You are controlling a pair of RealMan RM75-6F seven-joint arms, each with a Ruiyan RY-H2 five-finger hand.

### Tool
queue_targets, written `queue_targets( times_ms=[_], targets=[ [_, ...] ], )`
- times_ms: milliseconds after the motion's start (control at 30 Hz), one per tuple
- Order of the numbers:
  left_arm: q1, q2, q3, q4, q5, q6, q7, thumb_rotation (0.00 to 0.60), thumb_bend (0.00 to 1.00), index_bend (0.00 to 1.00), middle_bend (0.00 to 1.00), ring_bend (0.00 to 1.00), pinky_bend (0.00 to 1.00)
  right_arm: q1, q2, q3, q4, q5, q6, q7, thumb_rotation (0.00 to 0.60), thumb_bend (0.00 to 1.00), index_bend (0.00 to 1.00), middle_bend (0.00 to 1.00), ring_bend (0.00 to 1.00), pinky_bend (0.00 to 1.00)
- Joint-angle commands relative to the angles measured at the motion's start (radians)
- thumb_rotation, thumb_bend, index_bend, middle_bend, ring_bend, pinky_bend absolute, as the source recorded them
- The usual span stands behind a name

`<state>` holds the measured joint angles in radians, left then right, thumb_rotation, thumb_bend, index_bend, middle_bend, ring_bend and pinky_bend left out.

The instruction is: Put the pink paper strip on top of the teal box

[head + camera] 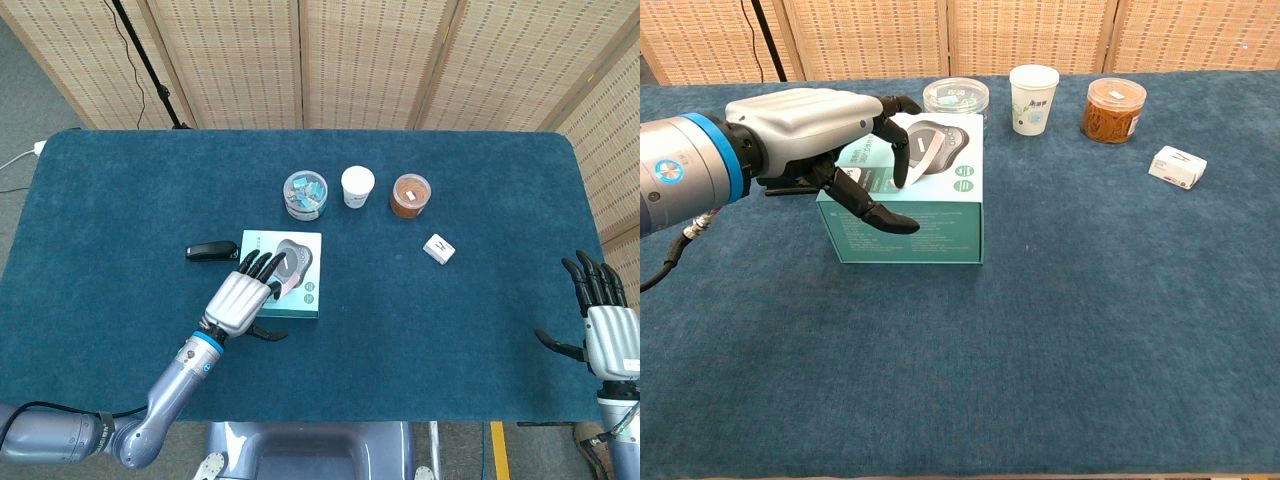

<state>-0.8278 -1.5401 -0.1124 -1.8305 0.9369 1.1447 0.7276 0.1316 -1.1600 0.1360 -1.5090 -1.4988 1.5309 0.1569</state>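
A desk (130, 200) covered in dark blue cloth carries a row of three containers toward its far side: a clear tub of mixed clips (305, 194), a white paper cup (357, 186) and a clear tub of rubber bands (410, 195). A small white box (438, 249) lies apart, and a black stapler (211, 251) sits further left. Wicker screens (360, 60) stand behind.

Woven folding screens (360, 60) behind blue-carpeted table (120, 210); grey floor (30, 100)
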Motion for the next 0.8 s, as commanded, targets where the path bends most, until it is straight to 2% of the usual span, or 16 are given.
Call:
queue_targets(
  times_ms=[33,800],
  targets=[
    [0.000,-0.001,-0.001,0.003,-0.003,0.004,0.003,0.286,0.00,0.46,0.00,0.00,0.00,0.000,0.001,0.000,0.000,0.001,-0.001,0.002,0.600,0.00,0.06,0.00,0.00,0.00],
    [0.012,0.024,0.004,-0.005,-0.002,-0.003,-0.018,0.288,0.00,0.46,0.00,0.00,0.00,-0.002,0.002,0.004,-0.004,0.005,-0.001,0.004,0.600,0.00,0.06,0.00,0.00,0.00]
  ],
)
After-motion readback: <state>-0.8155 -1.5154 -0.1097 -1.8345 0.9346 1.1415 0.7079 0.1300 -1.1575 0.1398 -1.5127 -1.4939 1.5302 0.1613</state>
